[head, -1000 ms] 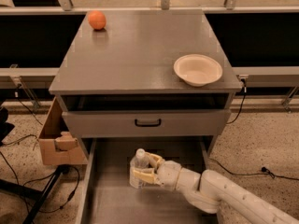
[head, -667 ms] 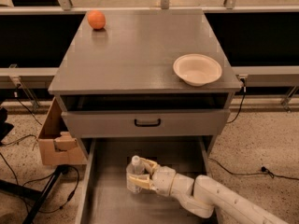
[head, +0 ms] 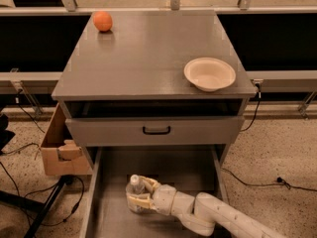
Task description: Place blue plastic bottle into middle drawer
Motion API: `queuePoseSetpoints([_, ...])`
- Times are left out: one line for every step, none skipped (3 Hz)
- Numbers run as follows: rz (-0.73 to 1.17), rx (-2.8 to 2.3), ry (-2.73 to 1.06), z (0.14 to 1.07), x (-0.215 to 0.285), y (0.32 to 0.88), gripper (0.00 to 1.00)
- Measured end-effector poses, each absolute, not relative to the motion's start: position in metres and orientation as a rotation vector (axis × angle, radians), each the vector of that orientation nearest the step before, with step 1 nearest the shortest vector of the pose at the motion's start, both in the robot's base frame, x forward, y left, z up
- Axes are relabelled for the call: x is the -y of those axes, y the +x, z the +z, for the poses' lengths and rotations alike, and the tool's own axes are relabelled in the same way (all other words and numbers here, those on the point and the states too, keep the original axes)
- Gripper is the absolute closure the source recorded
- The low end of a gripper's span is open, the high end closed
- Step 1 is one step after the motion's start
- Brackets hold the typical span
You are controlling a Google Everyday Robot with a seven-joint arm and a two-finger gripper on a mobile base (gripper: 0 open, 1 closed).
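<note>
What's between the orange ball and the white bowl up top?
Only bare grey cabinet top, in the camera view. The gripper is in the open drawer, holding the blue plastic bottle.

Your cream-white gripper (head: 139,201) sits low in the grey open drawer (head: 183,170), clasping the clear, white-capped blue plastic bottle (head: 136,186). Note the orange ball (head: 102,21) and cream bowl (head: 210,74) on the grey cabinet top (head: 143,58).

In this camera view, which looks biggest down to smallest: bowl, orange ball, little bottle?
1. White bowl
2. Blue plastic bottle, clamped in the gripper inside the open drawer
3. Orange ball
Last two unsure: the ball sits farther away.
</note>
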State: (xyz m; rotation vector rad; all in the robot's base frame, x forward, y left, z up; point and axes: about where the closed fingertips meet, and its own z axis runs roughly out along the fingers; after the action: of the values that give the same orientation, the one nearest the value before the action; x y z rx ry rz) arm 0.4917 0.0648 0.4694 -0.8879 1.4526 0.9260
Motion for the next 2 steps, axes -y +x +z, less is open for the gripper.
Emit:
queuePoseSetpoints([0.929,-1.451,-0.888,0.4701,-0.0663,0.4914,0.82])
queuePoseSetpoints([0.932,-1.449,-0.890,0.4706,-0.0678,0.4911,0.59])
